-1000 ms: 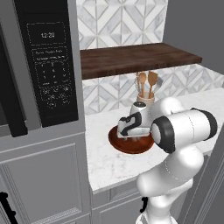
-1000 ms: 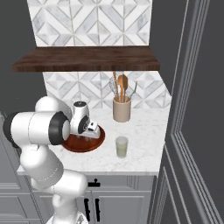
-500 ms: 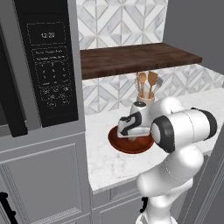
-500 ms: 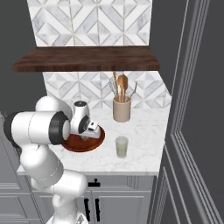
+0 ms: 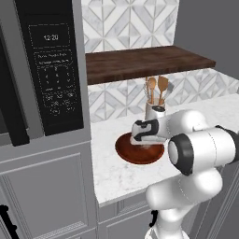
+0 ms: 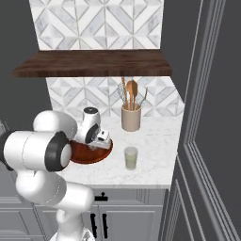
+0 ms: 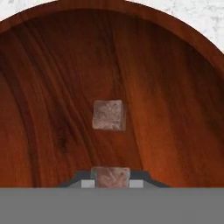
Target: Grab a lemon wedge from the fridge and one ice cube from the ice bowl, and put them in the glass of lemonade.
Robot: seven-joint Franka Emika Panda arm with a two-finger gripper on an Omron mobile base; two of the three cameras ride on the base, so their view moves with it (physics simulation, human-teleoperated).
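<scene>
My arm [image 5: 196,154]: glossy white rounded shells — dark joint bands
My gripper [image 7: 110,177]: white hand, light grey finger tips — small

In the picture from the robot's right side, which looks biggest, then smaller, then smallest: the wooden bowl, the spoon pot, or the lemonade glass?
1. The ice bowl, though the arm covers part of it.
2. The beige crock of wooden spoons.
3. The glass of lemonade, even though it stands nearest the camera.

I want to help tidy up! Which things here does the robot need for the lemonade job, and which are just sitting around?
Needed for the job:
- wooden bowl
- ice cube pinched in the gripper
- glass of lemonade

Just sitting around:
- crock of wooden spoons
- microwave
- wooden shelf
- spare ice cube lying in the bowl
</scene>
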